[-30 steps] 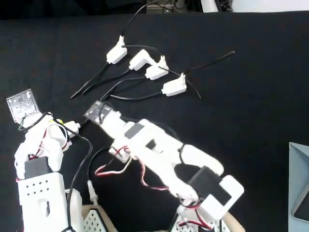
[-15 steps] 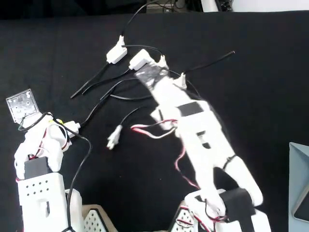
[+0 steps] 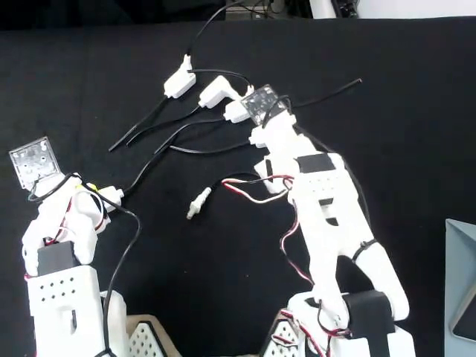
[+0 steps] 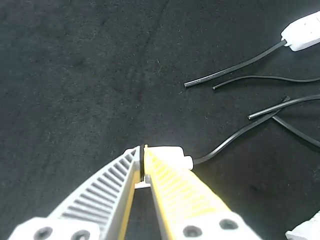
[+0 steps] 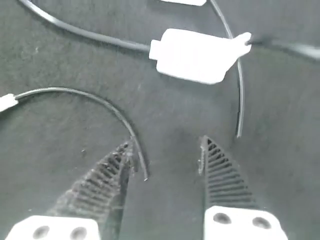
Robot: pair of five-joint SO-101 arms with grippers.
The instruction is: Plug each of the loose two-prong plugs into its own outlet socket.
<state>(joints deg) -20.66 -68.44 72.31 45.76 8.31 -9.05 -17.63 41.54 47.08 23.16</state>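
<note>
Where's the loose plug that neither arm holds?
In the high view the loose plug lies on the black table between the two arms, close beside the right arm, nearer the white sockets than the arm bases.

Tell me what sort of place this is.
Probably a robotics test bench, not a home: two white robot arms with exposed wiring stand at a table draped in black cloth, with short corded sockets and a loose plug laid out for practice.
</note>
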